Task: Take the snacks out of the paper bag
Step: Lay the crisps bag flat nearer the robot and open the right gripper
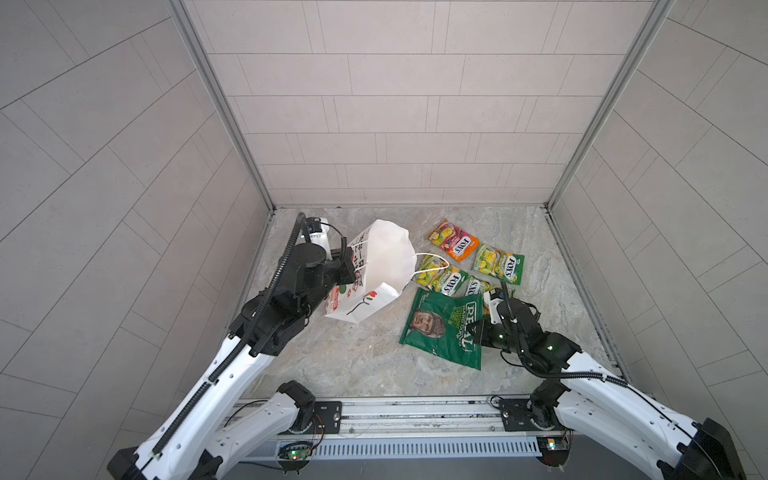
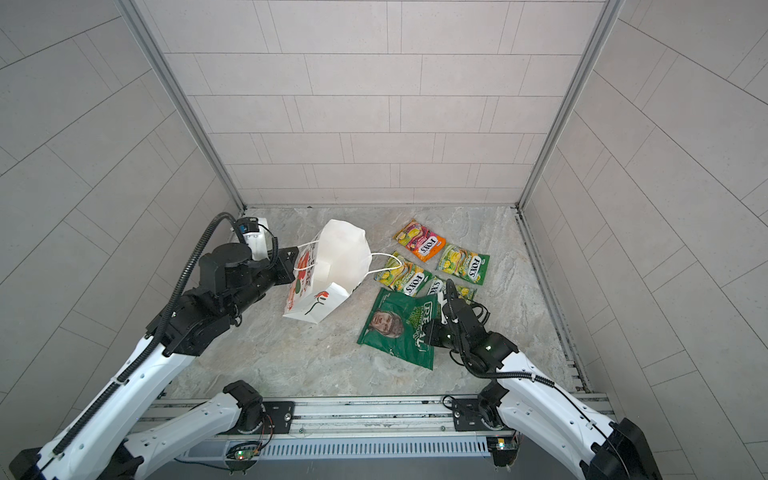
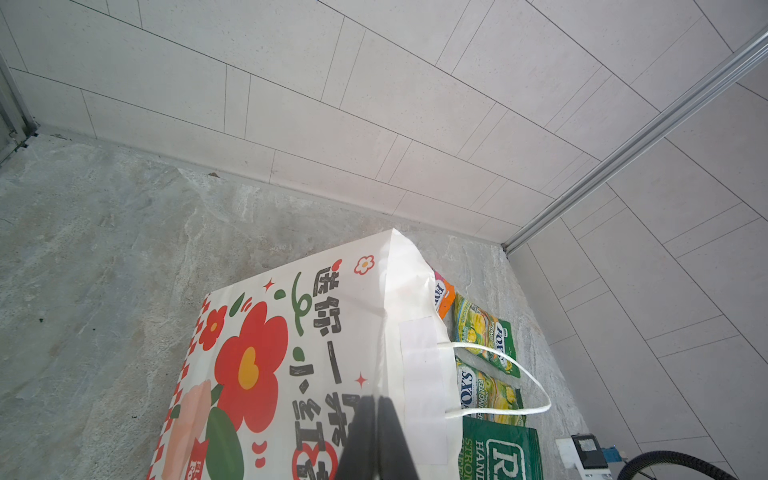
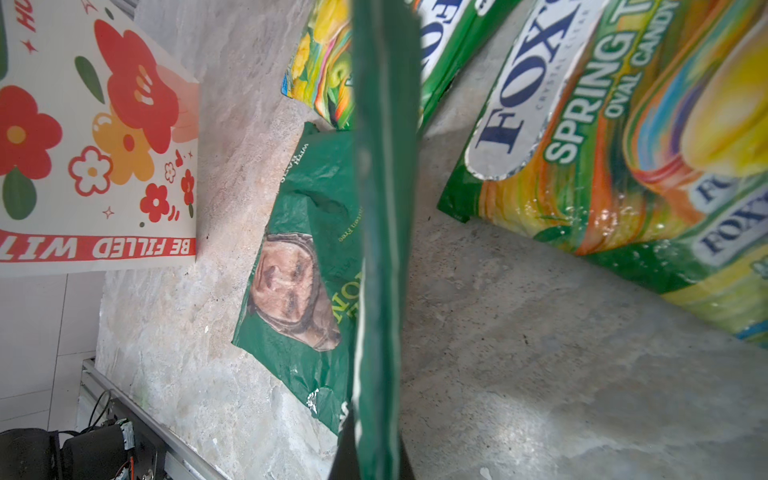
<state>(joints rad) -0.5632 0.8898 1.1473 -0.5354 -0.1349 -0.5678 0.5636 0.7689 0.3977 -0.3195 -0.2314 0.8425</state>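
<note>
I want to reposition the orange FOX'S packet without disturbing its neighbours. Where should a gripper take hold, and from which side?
Probably its flat sealed end facing the back wall. The orange FOX'S packet lies flat, offering only edges to pinch, and a green FOX'S packet sits close by its nearer end. Come down from above, jaws across that thin edge.

Tall white paper carrier bag (image 1: 386,257), red flower print, tilted, mouth open toward the glossy snacks outside it. One of three green-yellow FOX'S packets (image 1: 440,277) lies under its cord handle (image 1: 432,262). The orange-pink FOX'S packet (image 1: 454,241) lies farther off, and the large dark green REAL crisp bag (image 1: 442,328) near its mouth.
</note>
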